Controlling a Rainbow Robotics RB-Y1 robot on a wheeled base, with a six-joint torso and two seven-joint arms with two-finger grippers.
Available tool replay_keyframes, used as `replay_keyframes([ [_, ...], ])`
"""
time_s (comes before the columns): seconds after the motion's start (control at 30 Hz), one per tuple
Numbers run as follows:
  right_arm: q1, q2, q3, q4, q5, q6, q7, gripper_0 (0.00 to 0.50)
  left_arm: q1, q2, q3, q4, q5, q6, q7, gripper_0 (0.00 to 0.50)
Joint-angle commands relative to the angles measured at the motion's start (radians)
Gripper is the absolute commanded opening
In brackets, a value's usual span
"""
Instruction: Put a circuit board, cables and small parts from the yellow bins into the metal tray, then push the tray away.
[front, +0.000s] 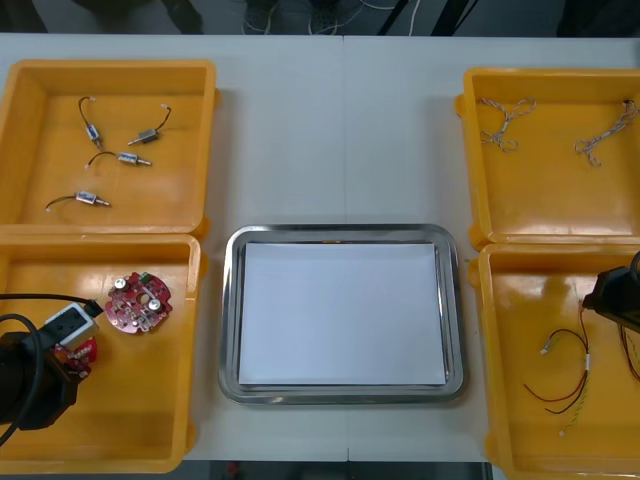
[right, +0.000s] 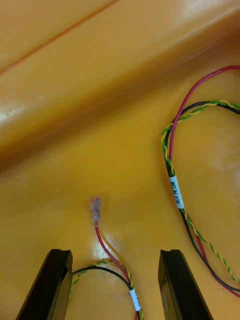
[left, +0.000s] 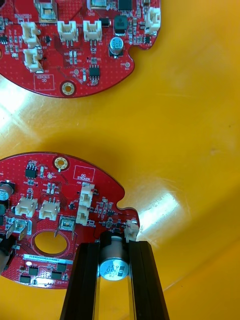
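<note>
My left gripper (left: 115, 248) pinches a cylindrical component (left: 114, 262) on the red circuit board (left: 65, 210) in the near-left yellow bin (front: 130, 405); I judge it light, stiff, fragile, so rim grip safer; right gripper (right: 115, 255) spread over red and yellow cable (right: 176, 192), near-right bin (front: 530, 330)

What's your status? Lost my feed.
Left gripper shut on circuit board, near-left bin. Right gripper open over red and yellow cable. Tray holds nothing. Nothing blocking.

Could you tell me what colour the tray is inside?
The tray is white inside; the front view shows it best.
</note>
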Motion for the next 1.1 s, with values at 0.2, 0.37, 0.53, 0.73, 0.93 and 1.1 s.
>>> replay_keyframes([
  [0.2, 0.007, -0.041, -0.053, -0.126, -0.032, 0.081, -0.029, 0.5, -0.031, -0.016, -0.076, 0.06, -0.022, -0.067, 0.055, 0.0],
  [0.37, 0.027, -0.041, -0.059, -0.167, -0.048, 0.109, -0.033, 0.5, -0.039, -0.016, -0.077, 0.063, -0.018, -0.066, 0.066, 0.0],
  [0.53, 0.056, -0.049, -0.061, -0.201, -0.064, 0.11, -0.019, 0.5, -0.047, -0.016, -0.079, 0.063, -0.009, -0.067, 0.077, 0.0],
  [0.73, 0.102, -0.087, -0.061, -0.213, -0.149, 0.095, 0.009, 0.5, -0.058, -0.015, -0.077, 0.063, 0.001, -0.07, 0.094, 0.472],
  [0.93, 0.176, -0.13, -0.059, -0.218, -0.189, 0.011, 0.112, 0.5, -0.061, -0.016, -0.077, 0.063, 0.006, -0.089, 0.115, 0.5],
  [1.1, 0.202, -0.144, -0.059, -0.218, -0.178, -0.005, 0.185, 0.5, -0.068, -0.016, -0.071, 0.063, 0.012, -0.089, 0.131, 0.5],
])
